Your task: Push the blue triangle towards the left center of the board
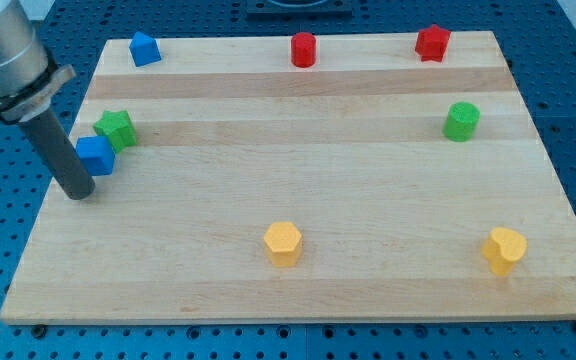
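Observation:
A blue block with a pointed top, which reads as the blue triangle [144, 48], sits near the board's top left corner. A second blue block, cube-like [96, 155], lies at the left edge around mid-height and touches a green star-like block [116, 128] above and to its right. My tip [80, 193] rests on the board just below and left of the blue cube, with the rod close against that block's left side. The tip is far below the blue triangle.
A red cylinder [303, 49] and a red star-like block [432, 42] stand along the top edge. A green cylinder [461, 120] is at the right. A yellow hexagon [283, 243] and a yellow heart-like block [504, 250] lie near the bottom. The board's left edge [38, 235] is next to my tip.

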